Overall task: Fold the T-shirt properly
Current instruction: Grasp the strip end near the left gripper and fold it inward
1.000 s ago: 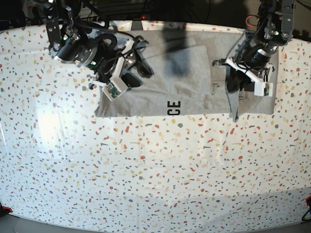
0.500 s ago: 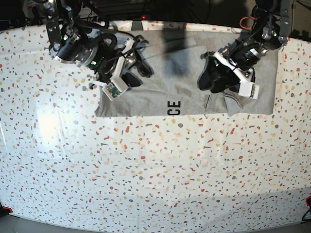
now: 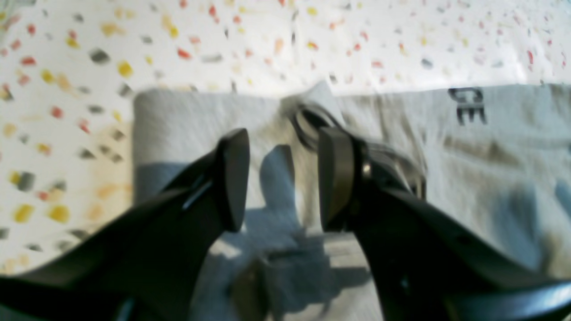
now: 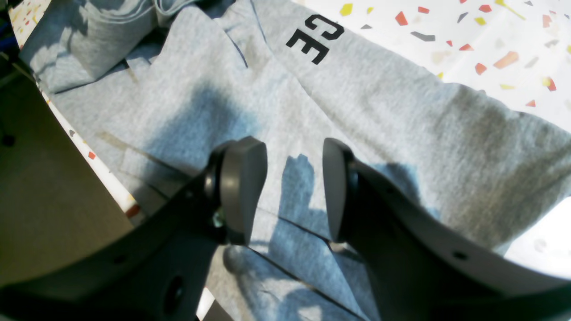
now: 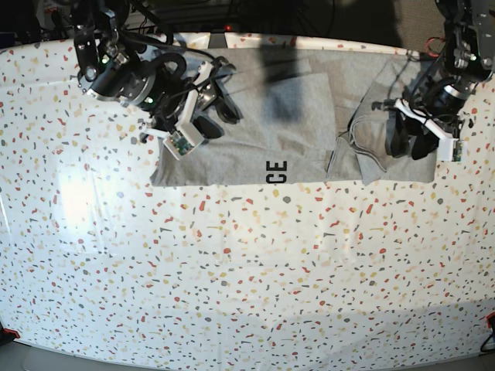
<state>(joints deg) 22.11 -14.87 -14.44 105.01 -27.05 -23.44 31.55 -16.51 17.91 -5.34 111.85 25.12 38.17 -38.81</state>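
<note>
The left pincer [image 3: 283,178] stands open with nothing between its fingers [image 3: 234,178]. Directly beneath and just ahead of it lies the T-shirt [image 3: 490,169], grey cloth filling the gap between the two pads. Just past the tip of one finger the cloth is bunched into a small rumpled fold with a dark curved seam. Further out the black letters "CE" [image 3: 467,106] show near the shirt's edge, and beyond that edge is the speckled worktop [image 3: 267,40].

The right pincer [image 4: 294,191] is likewise open and holds nothing. The shirt lies flat under it, creased in a few straight lines close to the fingers. Beyond the tips the cloth runs on to the "CE" print, with a folded layer heaped further off to one side; the worktop shows past the hem.

In the base view the shirt [image 5: 294,116] lies spread across the far part of the worktop [image 5: 247,270]. The right pincer [image 5: 213,116] hangs over one end of it, the left pincer [image 5: 410,139] over the other, beside the crumpled section. The lettering sits between them at the near hem.
</note>
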